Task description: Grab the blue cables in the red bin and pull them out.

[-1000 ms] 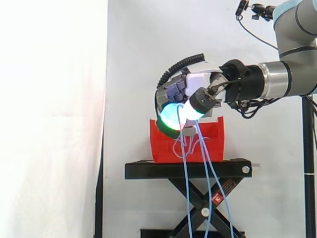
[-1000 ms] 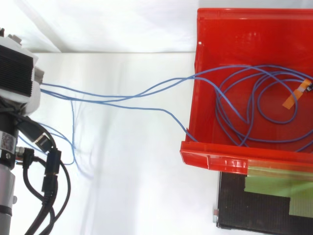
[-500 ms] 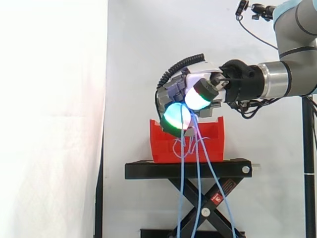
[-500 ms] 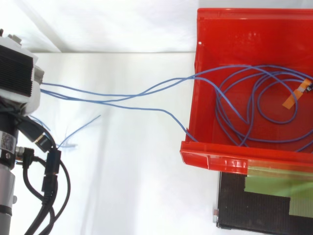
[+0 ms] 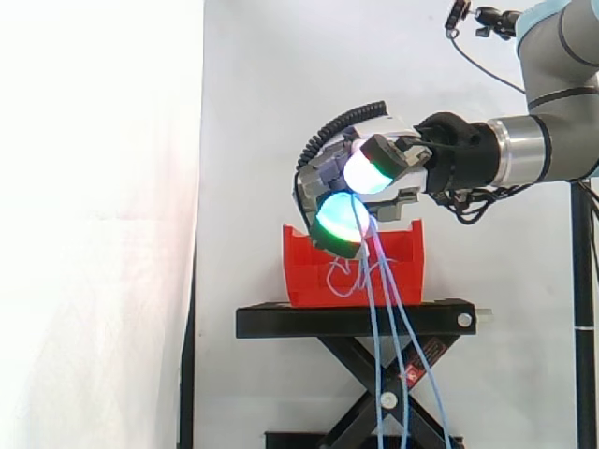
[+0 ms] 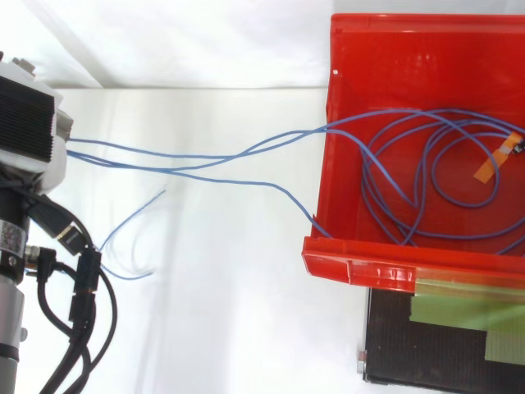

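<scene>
Several blue cables (image 6: 321,129) run from coils lying in the red bin (image 6: 361,267) to the hand (image 5: 393,154), whose curled fingers merely hook them while the thumb pad stands apart, so watch: if you pull harder, they could slide off the fingers.

The hand (image 5: 329,174) curls its fingers round the blue cables (image 5: 378,281) beside the red bin (image 5: 304,271), which sits on the black stand's (image 5: 281,321) top.

One glowing pad (image 5: 363,174) of the hand (image 5: 328,174) is lifting off its neighbour; the hanging blue cables (image 5: 376,355) are swinging right, and the loose end (image 6: 133,215) is looping wider.
</scene>
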You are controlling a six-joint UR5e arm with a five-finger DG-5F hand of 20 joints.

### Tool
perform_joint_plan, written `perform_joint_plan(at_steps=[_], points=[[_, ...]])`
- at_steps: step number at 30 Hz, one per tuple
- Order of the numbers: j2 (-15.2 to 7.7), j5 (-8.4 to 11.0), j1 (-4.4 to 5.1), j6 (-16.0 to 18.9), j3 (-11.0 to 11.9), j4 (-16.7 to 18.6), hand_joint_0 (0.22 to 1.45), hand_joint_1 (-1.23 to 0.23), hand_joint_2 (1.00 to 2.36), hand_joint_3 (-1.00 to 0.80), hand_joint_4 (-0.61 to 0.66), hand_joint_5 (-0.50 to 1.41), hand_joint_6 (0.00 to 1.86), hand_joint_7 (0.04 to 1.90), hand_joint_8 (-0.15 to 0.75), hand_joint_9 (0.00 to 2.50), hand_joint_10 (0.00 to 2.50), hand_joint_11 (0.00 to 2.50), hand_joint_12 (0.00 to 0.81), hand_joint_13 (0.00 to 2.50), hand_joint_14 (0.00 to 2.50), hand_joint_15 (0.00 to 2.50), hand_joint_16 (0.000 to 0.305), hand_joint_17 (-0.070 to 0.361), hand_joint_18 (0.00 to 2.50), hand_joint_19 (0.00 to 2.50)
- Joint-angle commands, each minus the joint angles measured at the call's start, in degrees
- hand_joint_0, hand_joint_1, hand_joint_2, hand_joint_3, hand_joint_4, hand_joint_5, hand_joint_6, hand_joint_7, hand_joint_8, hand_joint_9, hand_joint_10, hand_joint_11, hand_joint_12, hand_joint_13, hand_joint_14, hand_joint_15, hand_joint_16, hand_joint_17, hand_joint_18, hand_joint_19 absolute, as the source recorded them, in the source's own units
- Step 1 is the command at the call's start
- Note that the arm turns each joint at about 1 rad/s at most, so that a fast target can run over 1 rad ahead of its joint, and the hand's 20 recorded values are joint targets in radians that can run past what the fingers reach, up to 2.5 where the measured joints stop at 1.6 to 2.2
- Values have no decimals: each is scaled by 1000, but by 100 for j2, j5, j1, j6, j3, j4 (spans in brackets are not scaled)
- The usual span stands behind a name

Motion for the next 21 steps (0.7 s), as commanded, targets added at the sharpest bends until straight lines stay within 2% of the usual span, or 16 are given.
perform_joint_plan(at_steps=[1, 2, 3, 9, 11, 13, 17, 21], points=[[6, -1, 0, 6, -1, -5, 642, -775, 1000, -1000, 306, 456, 1155, 331, 349, 0, 2500, 1024, 352, 432, 2500, 770, 46, 103, 769, 1510], [-3, -1, 0, -3, 7, -5, 642, -782, 1000, -1000, 301, 467, 1159, 333, 345, 0, 2500, 1041, 352, 442, 2500, 743, 45, 102, 777, 1523], [-3, -1, 0, -3, -1, -5, 647, -786, 1000, -1000, 301, 482, 1122, 368, 344, 0, 2500, 1056, 346, 445, 2500, 776, 45, 100, 821, 1664], [6, -1, 0, 6, 7, -5, 680, -838, 1000, -1000, 258, 538, 1166, 379, 319, 15, 2500, 1070, 328, 471, 2500, 825, 41, 93, 871, 1789], [6, -1, 0, 6, -1, -5, 742, -882, 1000, -1000, 221, 559, 1171, 398, 295, 33, 2500, 1122, 310, 476, 2500, 885, 36, 81, 912, 2013], [6, -1, 0, 6, -1, -5, 772, -905, 1000, -1000, 215, 569, 1168, 400, 287, 41, 2500, 1120, 303, 472, 2500, 895, 34, 77, 925, 2099], [6, -1, 0, -3, -1, -5, 859, -947, 1010, -782, 188, 580, 1156, 425, 275, 55, 2500, 1136, 297, 489, 2500, 961, 32, 71, 963, 2235], [6, -1, 0, 6, -1, -5, 905, -960, 1012, -711, 174, 582, 1166, 409, 273, 70, 2500, 1147, 290, 493, 2500, 954, 32, 73, 985, 2244]])
